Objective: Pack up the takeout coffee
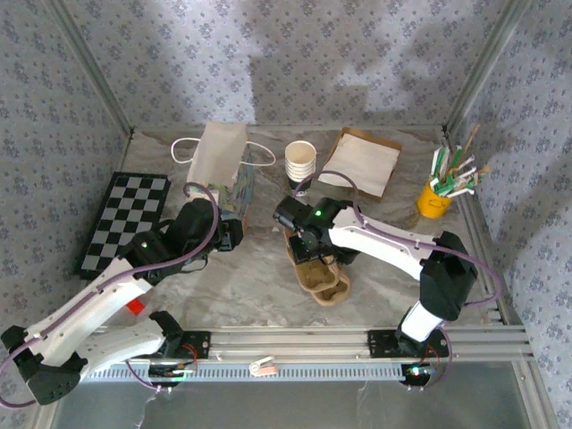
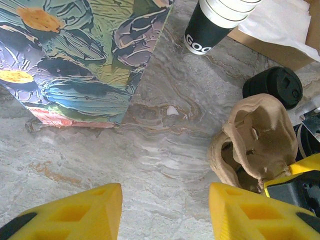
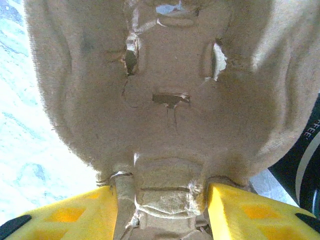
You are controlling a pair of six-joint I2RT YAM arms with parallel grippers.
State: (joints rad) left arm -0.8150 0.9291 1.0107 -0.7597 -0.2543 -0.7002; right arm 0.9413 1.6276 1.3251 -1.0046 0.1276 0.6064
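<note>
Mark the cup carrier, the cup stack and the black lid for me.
cup carrier [image 1: 323, 281], top view, near end of the tray
cup stack [image 1: 300, 164], top view, side wall
black lid [image 2: 274, 86], left wrist view, top face

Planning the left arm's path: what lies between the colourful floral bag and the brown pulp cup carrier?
Left wrist view: bare marbled tabletop with one pale fleck, from colourful floral bag to brown pulp cup carrier.

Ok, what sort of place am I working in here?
Probably a lab test cell, not a real café: a metal frame and wallpapered walls box in the table, and takeout props are laid out on it: stacked cups, a pulp carrier and a paper bag.
</note>
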